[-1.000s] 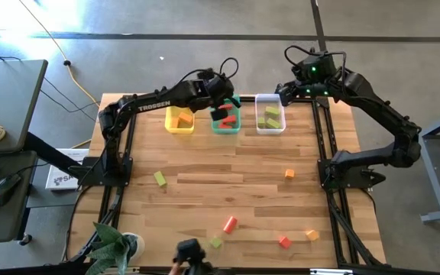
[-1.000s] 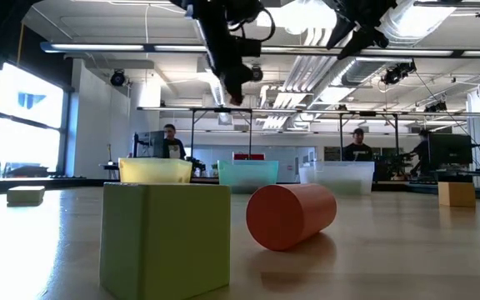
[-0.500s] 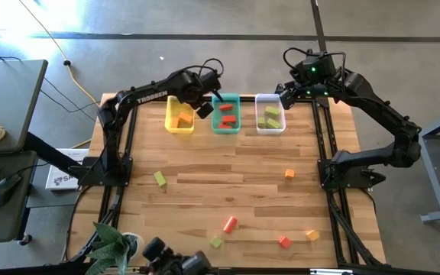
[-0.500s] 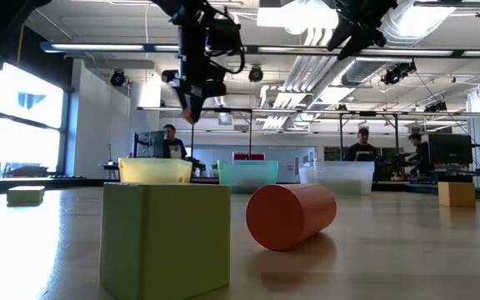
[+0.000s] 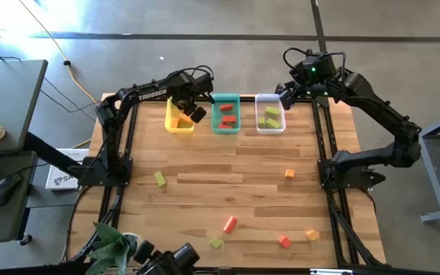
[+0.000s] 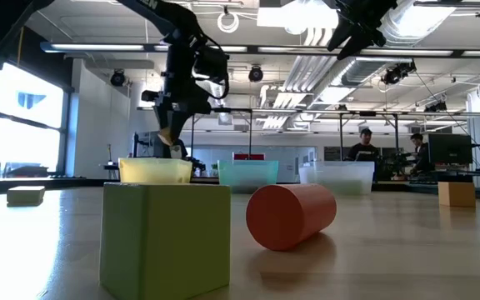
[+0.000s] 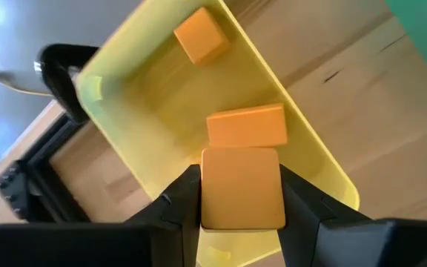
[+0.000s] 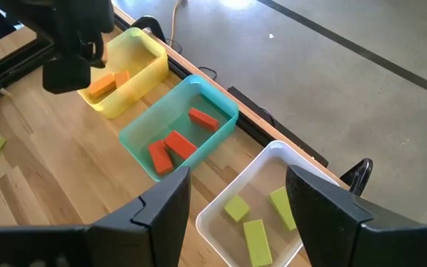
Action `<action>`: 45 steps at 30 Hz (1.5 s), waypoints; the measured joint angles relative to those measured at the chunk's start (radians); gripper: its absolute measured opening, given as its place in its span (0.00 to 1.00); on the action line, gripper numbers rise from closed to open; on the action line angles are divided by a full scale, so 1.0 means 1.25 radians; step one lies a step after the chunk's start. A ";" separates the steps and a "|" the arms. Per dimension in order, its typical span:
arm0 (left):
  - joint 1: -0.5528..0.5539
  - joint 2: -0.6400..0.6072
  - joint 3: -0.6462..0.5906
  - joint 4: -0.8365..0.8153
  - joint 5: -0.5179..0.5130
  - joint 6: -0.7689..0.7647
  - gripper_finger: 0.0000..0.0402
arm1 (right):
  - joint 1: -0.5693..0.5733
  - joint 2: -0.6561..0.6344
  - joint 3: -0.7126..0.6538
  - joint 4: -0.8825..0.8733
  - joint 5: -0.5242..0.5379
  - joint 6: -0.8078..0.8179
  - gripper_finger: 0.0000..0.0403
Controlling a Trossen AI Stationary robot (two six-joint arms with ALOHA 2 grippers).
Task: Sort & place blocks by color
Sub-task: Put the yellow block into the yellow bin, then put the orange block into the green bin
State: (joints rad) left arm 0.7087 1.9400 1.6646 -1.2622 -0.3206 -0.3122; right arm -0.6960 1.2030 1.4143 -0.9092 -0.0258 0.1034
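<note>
My left gripper (image 5: 195, 114) hangs over the yellow bin (image 5: 176, 122), shut on an orange block (image 7: 242, 187). Two more orange blocks (image 7: 246, 127) lie on that bin's floor. The teal bin (image 5: 225, 122) holds red blocks (image 8: 173, 146), and the clear bin (image 5: 270, 122) holds green blocks (image 8: 255, 239). My right gripper (image 5: 284, 95) is open above the clear bin's far right corner. Several loose blocks lie on the near half of the table, among them a red cylinder (image 5: 230, 224) on its side and a green cube (image 6: 167, 237). My left gripper pinches the orange block between its two fingers (image 7: 183, 202), one pad on each of two opposite side faces (image 7: 207, 194). The fingers come from above, pointing down. The block is lifted clear, over the yellow bin's near end (image 7: 330, 185).
The three bins stand side by side along the table's far edge. Loose blocks: green (image 5: 160, 179) at left, orange (image 5: 289, 173) at right, green (image 5: 216, 242), red (image 5: 283, 241) and orange (image 5: 312, 234) near the front edge. The table's middle is bare wood (image 5: 228, 164).
My left gripper has travelled from above the teal bin toward the table's left, to above the yellow bin, and has come down closer to the bin's rim. It has stayed shut on the orange block throughout.
</note>
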 joint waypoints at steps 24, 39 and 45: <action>0.019 -0.002 -0.031 0.029 0.216 0.013 0.46 | 0.004 0.000 0.000 -0.068 -0.059 -0.006 0.52; -0.126 -0.086 -0.031 0.023 0.211 0.070 0.46 | 0.169 0.000 0.000 -0.038 -0.258 0.024 0.52; -0.208 -0.163 -0.031 0.000 0.209 0.066 0.46 | 0.298 0.002 0.000 0.006 -0.258 0.013 0.52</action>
State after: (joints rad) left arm 0.4491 1.7366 1.6257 -1.2625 -0.0594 -0.2302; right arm -0.3235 1.2057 1.4143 -0.9020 -0.3485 0.1197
